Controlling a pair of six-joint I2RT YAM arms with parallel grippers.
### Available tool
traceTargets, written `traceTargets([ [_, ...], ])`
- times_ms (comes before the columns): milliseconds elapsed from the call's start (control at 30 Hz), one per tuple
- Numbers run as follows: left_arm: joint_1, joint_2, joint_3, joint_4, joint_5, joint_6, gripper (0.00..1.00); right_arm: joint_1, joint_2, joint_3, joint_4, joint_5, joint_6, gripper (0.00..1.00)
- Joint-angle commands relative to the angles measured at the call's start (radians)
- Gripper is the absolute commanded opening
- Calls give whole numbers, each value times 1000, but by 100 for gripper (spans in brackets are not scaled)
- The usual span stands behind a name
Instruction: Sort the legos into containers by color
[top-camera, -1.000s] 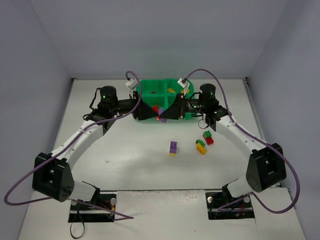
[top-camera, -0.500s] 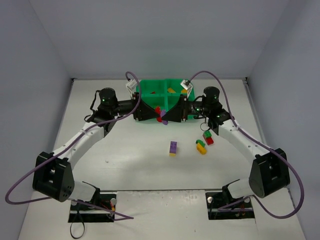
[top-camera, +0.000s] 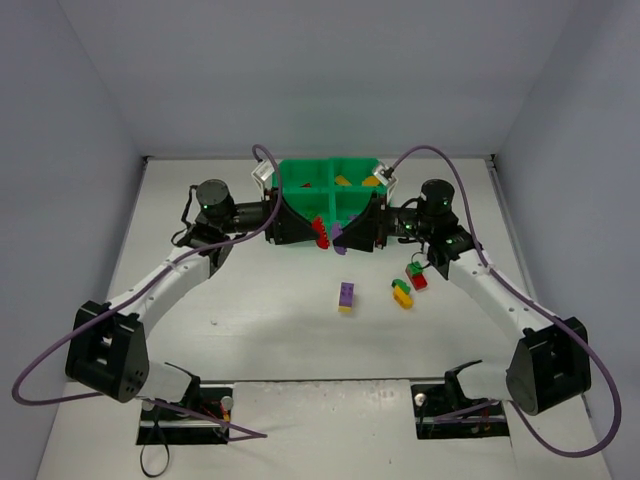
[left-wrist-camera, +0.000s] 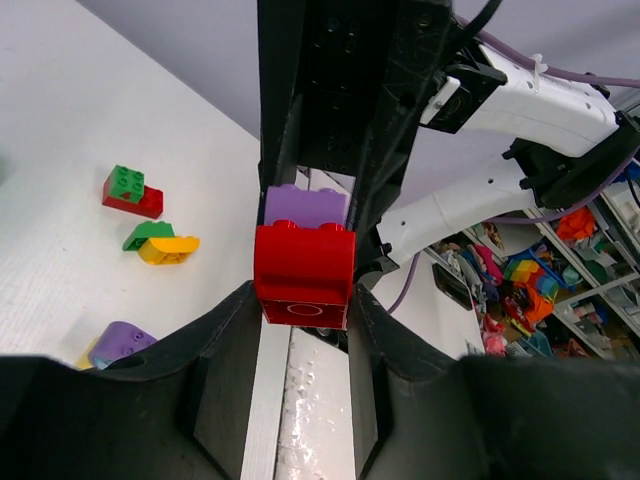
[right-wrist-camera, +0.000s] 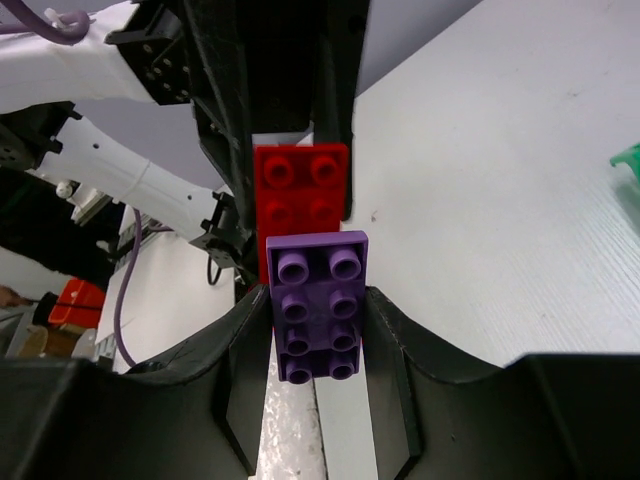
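Note:
My left gripper (top-camera: 318, 233) is shut on a red brick (left-wrist-camera: 303, 272) and holds it above the table in front of the green tray (top-camera: 300, 180). My right gripper (top-camera: 343, 236) faces it, shut on a purple brick (right-wrist-camera: 318, 305), studs toward its camera. The two bricks hang close together, the red one (right-wrist-camera: 300, 195) just beyond the purple one; in the top view a small gap shows between them. Loose legos lie on the table: a purple-on-yellow stack (top-camera: 346, 296), a green-and-yellow pair (top-camera: 401, 293) and a green-on-red pair (top-camera: 415, 275).
The tray has four compartments; a yellow brick (top-camera: 343, 181) lies in the back right one. Grey walls enclose the table on the left, back and right. Both arm bases stand at the near edge.
The right gripper has drawn back to the right with the purple brick. The left gripper still holds the red brick in nearly the same place. The grippers, which met tip to tip, now stand slightly apart.

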Motion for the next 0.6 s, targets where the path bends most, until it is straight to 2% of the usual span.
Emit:
traceTargets([
  [0, 25, -44, 28, 129, 48, -35, 0, -50, -38, -13, -18, -13, -80, 0],
  [400, 35, -50, 22, 124, 48, -50, 0, -77, -38, -9, -58, -10, -128, 0],
  [567, 41, -50, 52, -41, 9, 65, 0, -76, -35, 22, -101, 37, -149, 0],
])
